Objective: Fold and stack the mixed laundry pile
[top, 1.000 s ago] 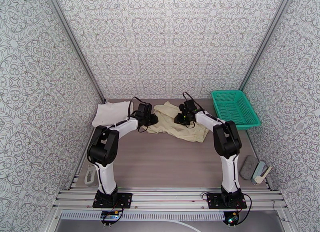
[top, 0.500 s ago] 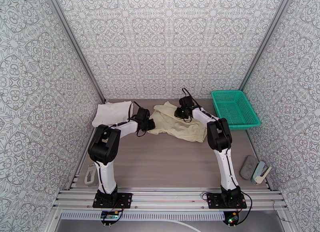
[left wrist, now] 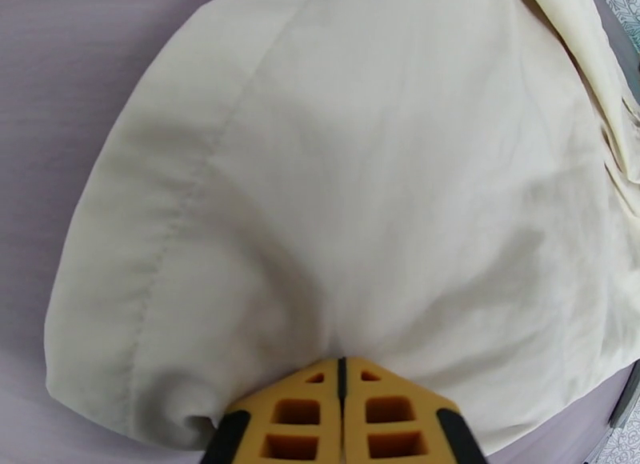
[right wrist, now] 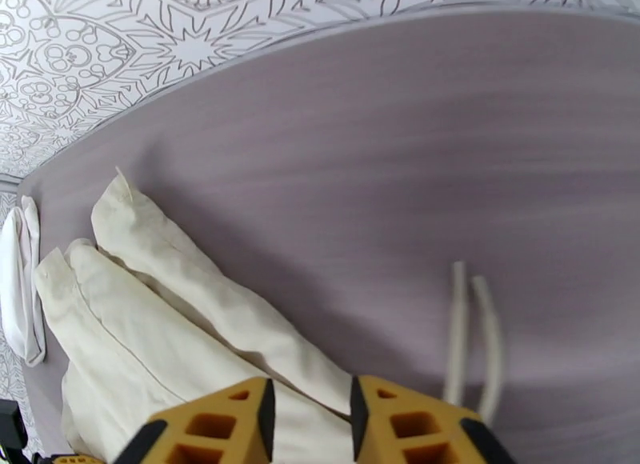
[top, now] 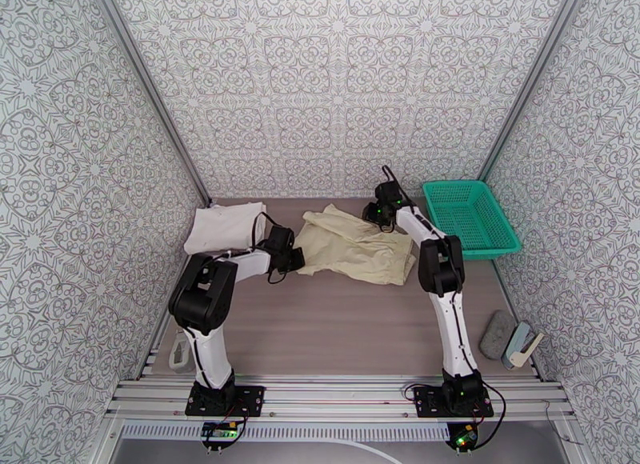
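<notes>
Change since one second ago: left gripper point(top: 294, 259) drawn back leftward, clamped shut on the left hem of shorts point(top: 352, 246). Right gripper point(top: 376, 214) swung toward basket point(top: 468, 218), jaws slightly apart over the waistband, possibly brushing cloth. Shorts spread flatter, mid-back of table point(top: 336, 322). Folded T-shirt point(top: 222, 227) at left rear, apart. Blurred drawstrings point(right wrist: 472, 338) beside right fingers point(right wrist: 400, 426).

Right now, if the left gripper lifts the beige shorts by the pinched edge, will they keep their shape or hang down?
Probably floppy: the beige shorts pucker where the left gripper pinches them, so they should droop. Likely light, being thin, creased cloth. The drawstring may dangle and snag.
</notes>
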Action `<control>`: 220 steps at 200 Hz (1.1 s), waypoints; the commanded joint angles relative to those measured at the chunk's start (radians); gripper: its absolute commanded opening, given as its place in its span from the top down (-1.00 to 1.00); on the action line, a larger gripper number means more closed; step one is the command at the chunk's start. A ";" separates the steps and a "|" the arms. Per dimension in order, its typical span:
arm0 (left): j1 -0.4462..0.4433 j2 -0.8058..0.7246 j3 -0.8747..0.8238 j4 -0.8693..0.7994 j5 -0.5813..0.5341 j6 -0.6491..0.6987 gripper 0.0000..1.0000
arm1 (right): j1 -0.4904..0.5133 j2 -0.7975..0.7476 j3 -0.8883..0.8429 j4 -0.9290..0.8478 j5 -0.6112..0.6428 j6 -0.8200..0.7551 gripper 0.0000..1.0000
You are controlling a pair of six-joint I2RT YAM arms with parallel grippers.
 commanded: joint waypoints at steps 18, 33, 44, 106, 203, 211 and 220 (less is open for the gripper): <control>0.021 -0.063 0.008 -0.078 -0.012 0.061 0.92 | -0.003 -0.235 -0.096 -0.126 0.012 -0.046 0.19; 0.031 -0.094 -0.006 -0.088 -0.002 0.070 0.92 | -0.003 -0.364 -0.292 -0.068 -0.006 -0.028 0.15; 0.036 -0.123 -0.006 -0.109 0.009 0.084 0.91 | -0.003 -0.451 -0.434 -0.042 -0.024 -0.016 0.14; -0.013 -0.095 0.193 -0.194 0.031 0.188 0.66 | 0.001 -0.746 -0.909 -0.013 0.105 -0.006 0.13; -0.057 0.085 0.174 -0.101 -0.048 0.157 0.78 | 0.034 -0.648 -1.024 -0.008 0.184 0.026 0.20; -0.054 0.064 0.131 -0.102 -0.045 0.151 0.79 | 0.039 -0.661 -1.047 -0.014 0.185 0.028 0.20; -0.050 0.035 0.079 -0.100 -0.041 0.143 0.80 | 0.043 -0.676 -1.074 -0.021 0.185 0.030 0.20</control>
